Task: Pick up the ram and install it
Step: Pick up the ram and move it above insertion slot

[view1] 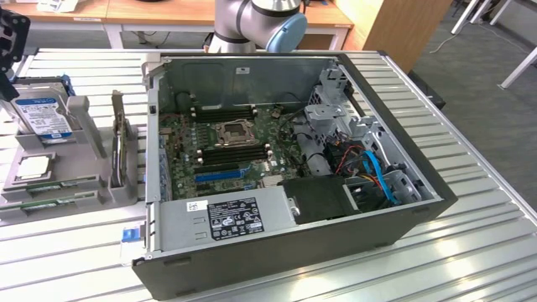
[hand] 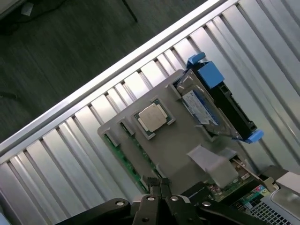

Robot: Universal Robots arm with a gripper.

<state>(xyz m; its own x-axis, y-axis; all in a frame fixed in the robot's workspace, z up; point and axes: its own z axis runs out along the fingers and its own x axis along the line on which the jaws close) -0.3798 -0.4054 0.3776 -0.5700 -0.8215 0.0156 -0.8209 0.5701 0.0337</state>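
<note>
Two ram sticks, long, thin and green (chips hard to make out), lie flat along the tray edge; gripper nearby, jaws together, empty.

Case laid open on table, motherboard seated inside. Power supply mounted along the case's near side, drive cage to the exterior view's right of the board. Arm base placed behind the case. Tray set on the table at the exterior view's left of the case. On the tray: hard drive propped at the back, processor before it, ram laid along the near edge, card stood on edge nearest the case.
</note>
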